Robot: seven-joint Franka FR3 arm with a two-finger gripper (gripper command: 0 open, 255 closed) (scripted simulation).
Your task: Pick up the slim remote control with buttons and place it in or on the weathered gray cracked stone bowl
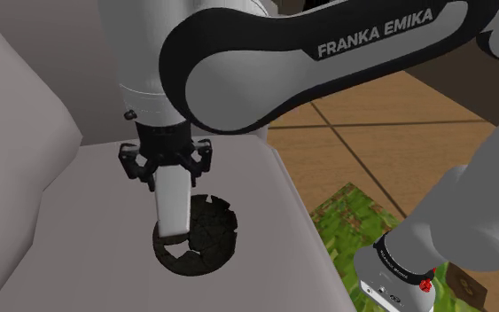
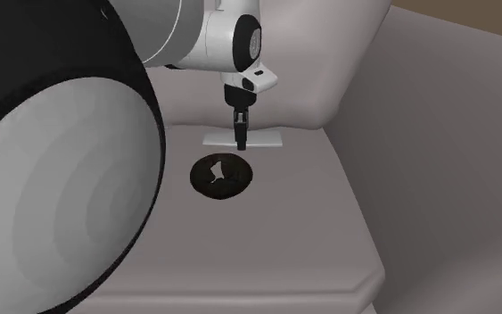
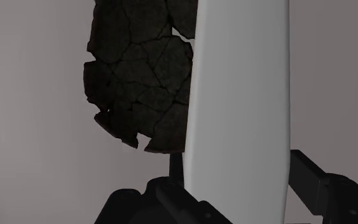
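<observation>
My black gripper (image 1: 169, 175) is shut on a slim, plain white remote (image 1: 174, 206), clasping it across its narrow width. The remote hangs level a little above the pale grey seat. Just below it lies the dark cracked stone bowl (image 1: 198, 237), a shallow dish with a broken rim. In the second exterior view the gripper (image 2: 239, 143) holds the remote (image 2: 262, 139) just behind the bowl (image 2: 221, 175). In the wrist view the remote (image 3: 238, 95) covers one side of the bowl (image 3: 136, 76), and a black finger (image 3: 311, 178) presses its edge.
The bowl rests on a pale grey cushioned seat (image 2: 275, 232) with a raised back (image 2: 329, 80) and an arm at the side (image 1: 17, 133). Past the seat's edge lie a wooden floor (image 1: 389, 115) and a green patterned rug (image 1: 354, 222). My stand (image 1: 398, 284) sits at the shoulder view's lower right.
</observation>
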